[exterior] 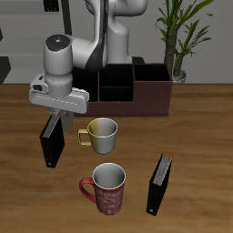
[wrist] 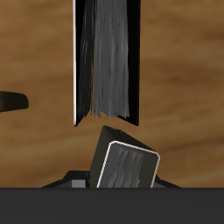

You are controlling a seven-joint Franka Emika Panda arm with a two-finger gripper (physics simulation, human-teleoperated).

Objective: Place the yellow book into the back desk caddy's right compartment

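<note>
No pale greyish-tan book shows in either view, so the yellow book is hidden or out of view. My gripper (exterior: 62, 118) hangs just behind an upright black book (exterior: 52, 144) near the table's middle depth. In the wrist view that black book (wrist: 105, 61) shows dark covers and grey pages, and its near end lies just ahead of my gripper (wrist: 122, 162). Only one pale finger pad (wrist: 129, 168) shows, so I cannot tell how the jaws stand. The back desk caddy (exterior: 150, 98) stands behind the arm, and its large reddish-walled section is partly visible.
A yellowish mug (exterior: 102, 135) stands beside the gripper, and its handle also shows in the wrist view (wrist: 12, 101). A red patterned mug (exterior: 107, 188) and a second black book (exterior: 160, 183) stand near the front edge. A potted plant (exterior: 178, 36) stands behind the caddy.
</note>
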